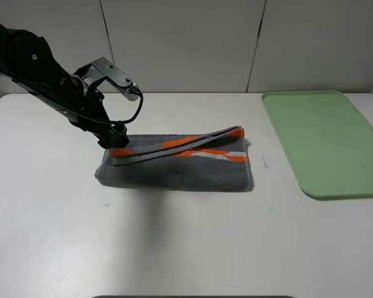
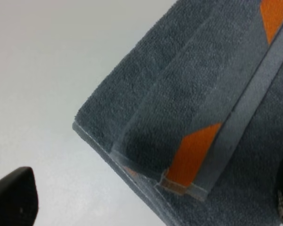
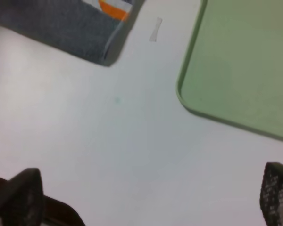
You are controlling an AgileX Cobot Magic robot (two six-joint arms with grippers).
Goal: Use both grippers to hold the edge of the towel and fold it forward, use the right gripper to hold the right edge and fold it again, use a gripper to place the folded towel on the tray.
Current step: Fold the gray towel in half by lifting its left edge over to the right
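- Towel (image 1: 174,167): grey with orange and pale stripes, folded into a long band, lying mid-bench (image 1: 174,248).
- The striped top layer runs from the towel's left end to its right end. It casts a shadow on the grey layer beneath and looks slightly raised at the left.
- Left tool (image 1: 118,141): held above the towel's left end, with the arm slanting in from the upper left of the high view.
- Left wrist view: two dark fingers (image 2: 12,197) sit at opposite edges of the picture, wide apart, so the tool is open. The striped corner of the towel lies between them. Cannot tell whether it touches the cloth.
- Right tool (image 3: 146,197): seen only in its own wrist view. Its fingers (image 3: 19,197) are spread wide, open and holding nothing, over bare bench.
- Green tray (image 1: 323,139): on the bench to the right of the towel, well apart from it.
- Small pale mark (image 1: 263,161) on the bench between towel and tray.
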